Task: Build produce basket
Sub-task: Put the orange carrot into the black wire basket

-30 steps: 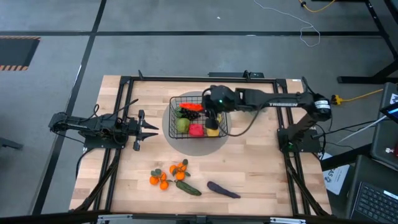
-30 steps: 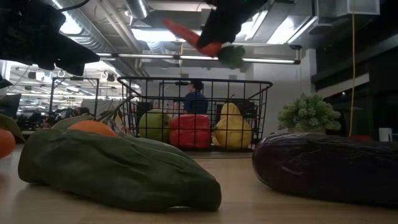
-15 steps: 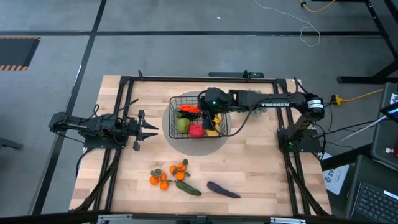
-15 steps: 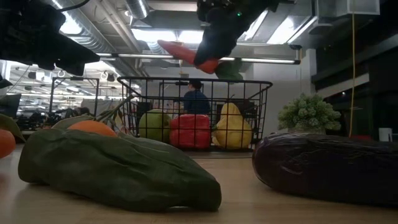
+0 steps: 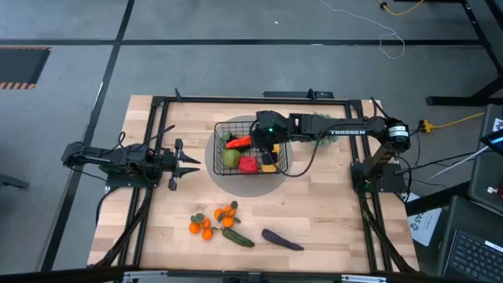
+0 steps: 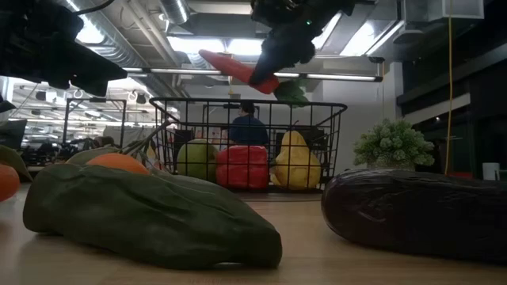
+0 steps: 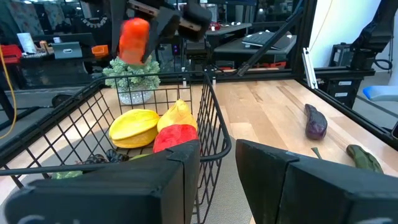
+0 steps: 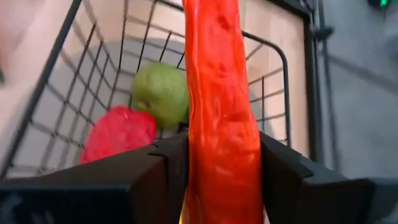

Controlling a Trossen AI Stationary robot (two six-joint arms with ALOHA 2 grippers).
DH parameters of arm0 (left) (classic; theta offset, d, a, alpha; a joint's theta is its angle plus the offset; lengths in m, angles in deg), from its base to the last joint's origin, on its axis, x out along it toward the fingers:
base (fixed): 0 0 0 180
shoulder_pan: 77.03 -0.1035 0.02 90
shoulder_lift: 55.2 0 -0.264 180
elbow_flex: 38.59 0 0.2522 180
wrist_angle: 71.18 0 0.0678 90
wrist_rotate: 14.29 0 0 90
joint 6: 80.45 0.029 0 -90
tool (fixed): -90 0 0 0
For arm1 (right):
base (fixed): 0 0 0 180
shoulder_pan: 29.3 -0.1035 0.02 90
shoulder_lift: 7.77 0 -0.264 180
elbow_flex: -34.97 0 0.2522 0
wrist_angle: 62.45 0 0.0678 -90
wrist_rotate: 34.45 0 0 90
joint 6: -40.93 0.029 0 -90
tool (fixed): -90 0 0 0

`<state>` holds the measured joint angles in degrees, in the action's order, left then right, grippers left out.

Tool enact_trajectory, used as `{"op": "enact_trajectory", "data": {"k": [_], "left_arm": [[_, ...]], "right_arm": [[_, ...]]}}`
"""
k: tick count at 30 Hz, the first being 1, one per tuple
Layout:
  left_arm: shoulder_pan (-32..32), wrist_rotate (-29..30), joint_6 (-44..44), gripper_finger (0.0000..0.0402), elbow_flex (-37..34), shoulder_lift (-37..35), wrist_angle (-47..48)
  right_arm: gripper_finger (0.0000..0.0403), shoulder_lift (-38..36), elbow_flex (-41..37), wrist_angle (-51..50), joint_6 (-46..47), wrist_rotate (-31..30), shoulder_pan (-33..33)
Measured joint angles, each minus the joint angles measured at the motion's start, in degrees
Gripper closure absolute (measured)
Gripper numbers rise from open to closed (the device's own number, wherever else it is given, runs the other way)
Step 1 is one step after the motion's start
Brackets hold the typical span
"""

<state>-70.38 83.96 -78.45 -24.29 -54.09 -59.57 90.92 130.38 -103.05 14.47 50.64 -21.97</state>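
My right gripper [image 5: 262, 142] is shut on the orange carrot [image 5: 238, 142] above the black wire basket [image 5: 218, 126]. The carrot also shows in the low view [image 6: 236, 67] with its green top [image 6: 293, 91], above the basket rim [image 6: 247, 103]. In the basket lie a green apple [image 5: 229, 158], a red pepper [image 5: 248, 164] and a yellow pear [image 5: 269, 163]. Tangerines [image 5: 206, 226], a green cucumber [image 5: 237, 237] and a purple eggplant [image 5: 281, 240] lie on the table near its front edge. My left gripper [image 5: 187, 163] is open and empty, left of the basket. My right gripper pinches the carrot between its two fingers [image 8: 163, 171], on the two sides of the thick part [image 8: 221, 155] near the green top. The carrot sticks out forward past the fingertips. It is lifted clear above the basket and tilted, its thin tip [image 6: 204, 55] higher, toward the table's left.
The basket stands on a grey round disc [image 5: 236, 185] at the table's middle. A pale-green bushy plant [image 6: 394, 142] stands beyond it on the right. A black frame [image 5: 157, 102] runs round the table. A person [image 6: 249, 127] shows in the room behind.
My right gripper has gone a little toward the table's left over the basket with the carrot and has turned slightly. The carrot still slants above the basket, and it stays lifted clear.
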Motion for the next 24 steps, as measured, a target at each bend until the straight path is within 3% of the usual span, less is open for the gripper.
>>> {"op": "enact_trajectory", "data": {"k": [4,7,16,19,24], "left_arm": [[0.0,0.0,0.0,0.0308,0.0,0.0,0.0],[0.0,0.0,0.0,0.0308,0.0,0.0,0.0],[0.0,0.0,0.0,0.0308,0.0,0.0,0.0],[0.0,0.0,0.0,0.0308,0.0,0.0,0.0],[0.0,0.0,0.0,0.0308,0.0,0.0,0.0]], "right_arm": [[0.0253,0.0,0.0,0.0,-9.4,0.0,0.0],[0.0253,0.0,0.0,0.0,-9.3,0.0,0.0],[0.0253,0.0,0.0,0.7,22.3,0.0,0.2],[0.0253,0.0,0.0,0.7,25.1,0.0,0.4],[0.0253,0.0,0.0,0.8,21.1,0.0,0.4]]}}
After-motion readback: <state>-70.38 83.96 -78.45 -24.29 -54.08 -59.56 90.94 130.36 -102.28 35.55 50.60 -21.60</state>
